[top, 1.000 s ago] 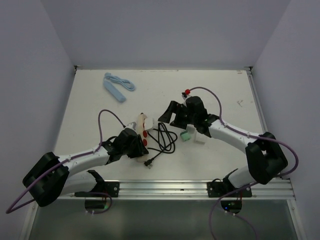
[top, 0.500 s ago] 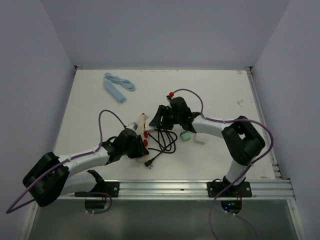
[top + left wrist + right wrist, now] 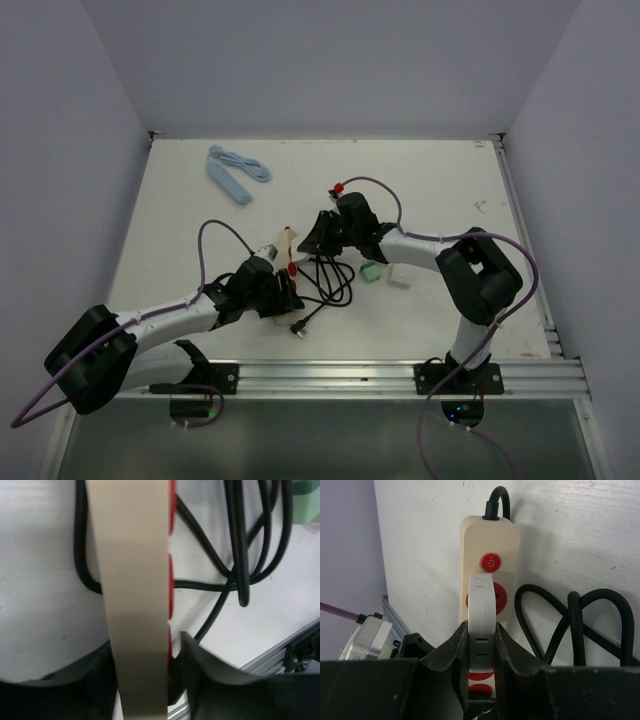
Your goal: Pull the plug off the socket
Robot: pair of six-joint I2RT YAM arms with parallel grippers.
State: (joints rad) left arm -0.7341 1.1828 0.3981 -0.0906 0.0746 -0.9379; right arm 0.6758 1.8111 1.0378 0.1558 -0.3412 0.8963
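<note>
Grasping is not done and the pull is not yet due, I judge. The right pincer (image 3: 482, 647) grips the white plug (image 3: 482, 595), seated in the beige socket strip (image 3: 490, 535) at the middle of the table (image 3: 450, 190). The left pincer (image 3: 142, 675) is open around that strip. The next move calls for closing the left pincer, then a straight pull on the plug while the left braces.

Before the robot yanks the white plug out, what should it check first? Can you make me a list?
1. The left claw pinches the power strip from both sides: not yet, it is open around it.
2. The right claw is shut on the white plug: ok.
3. The plug looks seated in the strip, not yet pulled: ok.
4. The black cord loops beside the right claw, not between its fingers: ok.
5. Both grips are firm enough not to slip: cannot tell.
</note>
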